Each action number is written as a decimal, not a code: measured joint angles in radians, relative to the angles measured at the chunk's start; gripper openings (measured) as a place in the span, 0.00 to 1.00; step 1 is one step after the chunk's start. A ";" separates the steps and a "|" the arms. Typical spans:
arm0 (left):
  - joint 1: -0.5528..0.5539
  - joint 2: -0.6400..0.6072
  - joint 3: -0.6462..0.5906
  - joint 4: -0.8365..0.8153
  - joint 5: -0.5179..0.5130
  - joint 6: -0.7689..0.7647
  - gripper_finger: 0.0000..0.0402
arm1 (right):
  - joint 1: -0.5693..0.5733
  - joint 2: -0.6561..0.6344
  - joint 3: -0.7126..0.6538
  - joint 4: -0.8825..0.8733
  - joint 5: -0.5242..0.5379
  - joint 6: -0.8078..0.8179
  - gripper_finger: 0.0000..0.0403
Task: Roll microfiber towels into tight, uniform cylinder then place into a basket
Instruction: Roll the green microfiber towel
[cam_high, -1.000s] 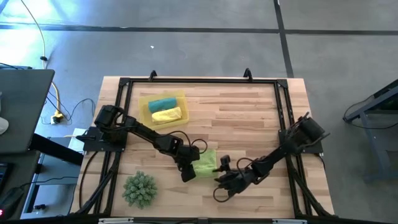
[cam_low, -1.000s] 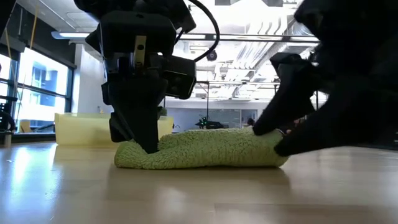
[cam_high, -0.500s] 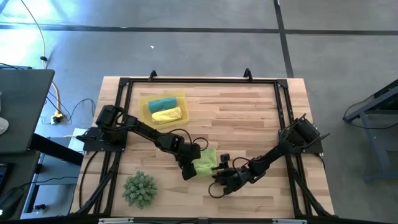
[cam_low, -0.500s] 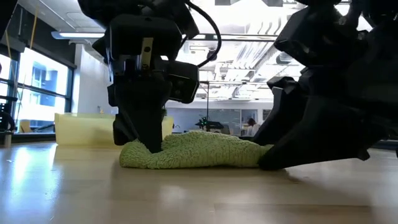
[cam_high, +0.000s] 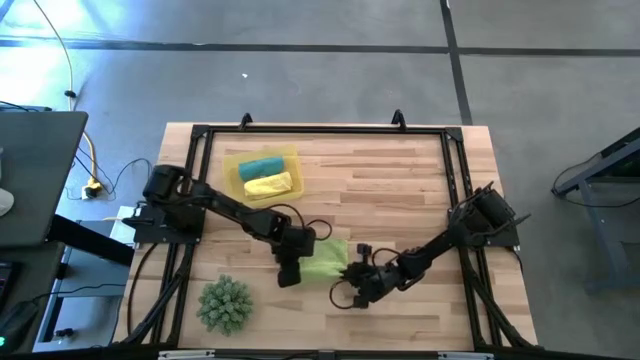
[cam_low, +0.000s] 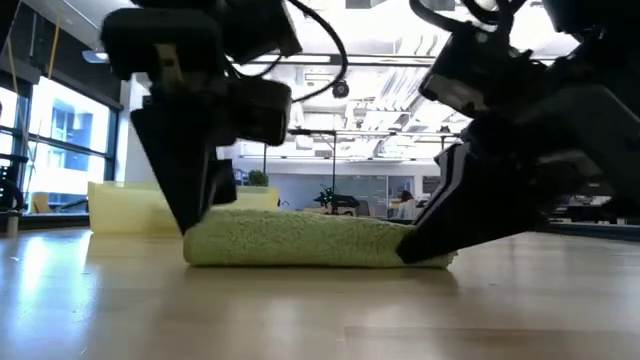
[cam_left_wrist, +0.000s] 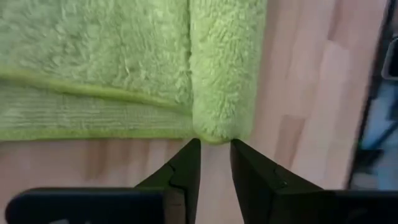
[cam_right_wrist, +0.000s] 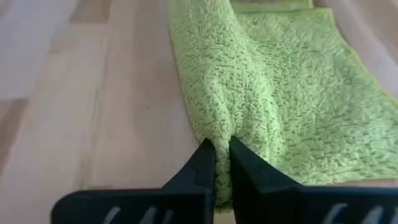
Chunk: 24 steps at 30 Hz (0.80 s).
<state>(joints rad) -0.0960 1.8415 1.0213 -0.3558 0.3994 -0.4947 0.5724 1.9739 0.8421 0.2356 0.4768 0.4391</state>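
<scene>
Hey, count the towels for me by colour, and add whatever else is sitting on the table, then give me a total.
Teal towel: 1, rolled, in the basket
Yellow towel: 1, rolled, in the basket
Green towel: 1, on the table between the left hand and right hand
Basket: 1
Spiky green ball: 1
Total: 5

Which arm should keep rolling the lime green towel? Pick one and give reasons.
Right, probably. The right end effector is pinched shut on the rolled edge of the lime green towel. The left end effector sits at the roll's other end, fingers slightly apart, gripping nothing.
</scene>
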 joint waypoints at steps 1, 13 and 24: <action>-0.008 -0.011 0.002 -0.018 -0.029 0.015 0.19 | -0.002 -0.002 0.000 0.006 -0.015 0.014 0.01; -0.233 -0.104 0.003 -0.041 -0.532 0.246 0.20 | -0.139 -0.072 -0.008 0.013 -0.442 0.248 0.00; -0.393 -0.034 0.005 0.135 -0.757 0.426 0.22 | -0.264 -0.071 -0.007 0.026 -0.716 0.423 0.00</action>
<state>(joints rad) -0.4891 1.8077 1.0264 -0.2210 -0.3575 -0.0690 0.3085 1.9030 0.8349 0.2613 -0.2390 0.8626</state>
